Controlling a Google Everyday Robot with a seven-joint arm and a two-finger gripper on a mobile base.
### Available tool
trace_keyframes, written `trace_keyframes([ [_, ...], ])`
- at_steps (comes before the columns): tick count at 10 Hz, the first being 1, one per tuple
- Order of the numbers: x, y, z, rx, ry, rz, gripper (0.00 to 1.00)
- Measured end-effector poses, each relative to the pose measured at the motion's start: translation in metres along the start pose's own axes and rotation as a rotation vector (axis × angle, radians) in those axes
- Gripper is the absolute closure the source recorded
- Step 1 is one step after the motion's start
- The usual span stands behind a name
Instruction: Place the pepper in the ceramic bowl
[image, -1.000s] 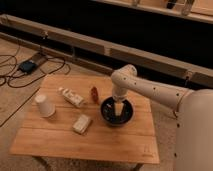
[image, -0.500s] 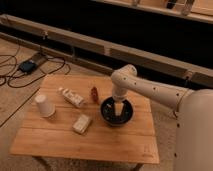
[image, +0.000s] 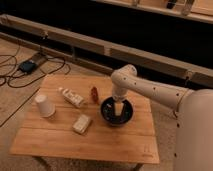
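Observation:
The pepper (image: 94, 94), small and reddish-brown, lies on the wooden table (image: 125, 137) just left of the ceramic bowl (image: 116, 111). The bowl is round, glossy and black, at the table's middle right. My gripper (image: 118, 111) hangs from the white arm and points straight down into the bowl, to the right of the pepper. The pepper is apart from the gripper.
A white paper cup (image: 45, 106) stands upside down at the table's left. A pale wrapped tube-like packet (image: 71, 97) lies left of the pepper. A small beige packet (image: 82, 123) lies nearer the front. Cables and a dark box (image: 27, 65) lie on the floor at left.

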Motion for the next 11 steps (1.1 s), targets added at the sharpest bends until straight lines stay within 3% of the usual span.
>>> trace_keyframes([
  [3, 0.028, 0.022, 0.0, 0.017, -0.006, -0.048, 0.2],
  [9, 0.094, 0.064, 0.004, 0.105, -0.042, -0.143, 0.2],
  [11, 0.112, 0.084, 0.009, 0.1, -0.049, -0.175, 0.2],
])
